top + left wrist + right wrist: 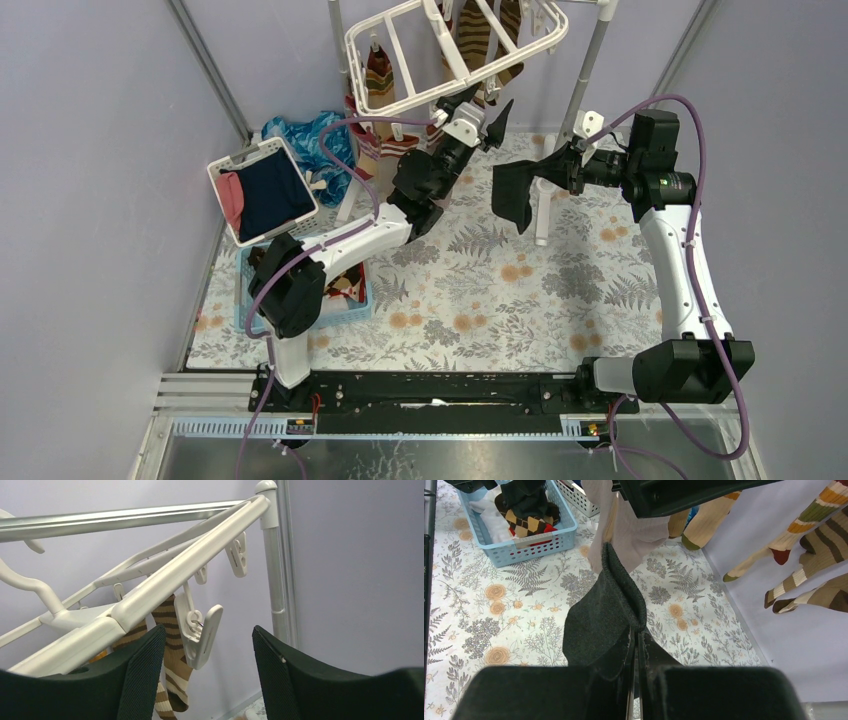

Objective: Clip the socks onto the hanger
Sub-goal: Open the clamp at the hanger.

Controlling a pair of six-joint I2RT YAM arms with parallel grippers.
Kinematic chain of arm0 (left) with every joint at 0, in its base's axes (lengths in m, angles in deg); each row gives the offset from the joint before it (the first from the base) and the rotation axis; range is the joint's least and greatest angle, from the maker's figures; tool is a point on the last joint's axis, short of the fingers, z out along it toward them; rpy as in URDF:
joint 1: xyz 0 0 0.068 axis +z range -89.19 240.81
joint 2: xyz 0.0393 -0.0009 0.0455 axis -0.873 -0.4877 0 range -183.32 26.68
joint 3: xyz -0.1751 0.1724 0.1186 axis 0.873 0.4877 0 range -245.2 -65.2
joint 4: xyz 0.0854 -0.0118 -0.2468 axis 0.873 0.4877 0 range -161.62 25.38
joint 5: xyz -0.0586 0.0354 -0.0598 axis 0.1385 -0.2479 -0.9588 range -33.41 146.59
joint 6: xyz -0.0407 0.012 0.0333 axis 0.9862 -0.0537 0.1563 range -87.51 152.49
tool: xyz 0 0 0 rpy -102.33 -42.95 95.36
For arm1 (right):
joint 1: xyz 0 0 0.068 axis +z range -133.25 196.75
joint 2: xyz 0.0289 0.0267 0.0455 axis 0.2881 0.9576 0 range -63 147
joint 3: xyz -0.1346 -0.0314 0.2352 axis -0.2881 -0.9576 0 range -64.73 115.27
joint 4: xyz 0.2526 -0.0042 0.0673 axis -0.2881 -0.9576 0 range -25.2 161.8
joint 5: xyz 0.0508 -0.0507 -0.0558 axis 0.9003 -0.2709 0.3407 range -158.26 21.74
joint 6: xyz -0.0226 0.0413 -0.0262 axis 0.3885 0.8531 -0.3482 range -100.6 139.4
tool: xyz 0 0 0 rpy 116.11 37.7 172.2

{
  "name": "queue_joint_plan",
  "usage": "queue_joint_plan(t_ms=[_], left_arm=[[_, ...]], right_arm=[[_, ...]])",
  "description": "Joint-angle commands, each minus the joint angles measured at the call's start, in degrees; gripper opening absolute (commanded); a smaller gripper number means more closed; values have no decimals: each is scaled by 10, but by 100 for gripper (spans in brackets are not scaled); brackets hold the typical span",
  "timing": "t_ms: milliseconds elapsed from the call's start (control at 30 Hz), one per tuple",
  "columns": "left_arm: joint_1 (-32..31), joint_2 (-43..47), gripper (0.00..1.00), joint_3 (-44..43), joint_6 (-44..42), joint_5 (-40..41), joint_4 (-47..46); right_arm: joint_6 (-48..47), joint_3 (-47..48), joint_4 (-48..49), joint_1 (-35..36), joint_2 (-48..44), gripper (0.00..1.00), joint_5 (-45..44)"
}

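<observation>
The left tool point(486, 110) is raised to the near edge of the hanger point(185, 565) with its fingers spread wide and nothing held. In its wrist view, one dangling white clip point(202, 632) hangs in the gap between the fingers, touching neither. To its right and lower down, the right tool point(556, 170) is clamped tight on a black sock point(515, 195). The sock droops doubled over from the fingertips and points across toward the left arm. It hangs clear above the floral-covered table point(480, 290), near the hanger's pole but well short of the frame. The left tool is plainly the nearer of the two to the clip. The sock's free end lies below that clip and to its right. The coming move therefore likely turns on the right arm lifting the sock up and leftward into the clip's mouth while the left tool squeezes the clip open. Striped socks point(819, 535) hang from the frame beyond, and more socks wait in the blue basket point(524, 547) on the left.
</observation>
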Motion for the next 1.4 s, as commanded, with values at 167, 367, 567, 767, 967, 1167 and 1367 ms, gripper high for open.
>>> queue_joint_plan(t_ms=[167, 367, 567, 767, 967, 1167, 1367], left_arm=[[9, -9, 68, -30, -3, 17, -54], [14, -8, 65, -33, 18, 1, -63], [14, -17, 65, -35, 58, 1, -84], [15, -33, 64, -30, 82, -4, -139], [21, -38, 62, -26, 91, -25, -167], [25, -42, 57, -24, 108, -52, -185], [25, -35, 49, -16, 116, -57, -184]], right_arm=[[-5, 1, -3, -2, -3, 0, 24], [-9, 0, -6, -2, -5, 0, 25], [-9, -3, -6, -2, -6, 0, 28], [-13, -5, -10, -2, -7, 0, 27], [-14, -6, -11, -2, -7, 0, 28], [-14, -7, -10, -2, -6, 0, 30], [-15, -7, -10, -2, -6, 0, 30]])
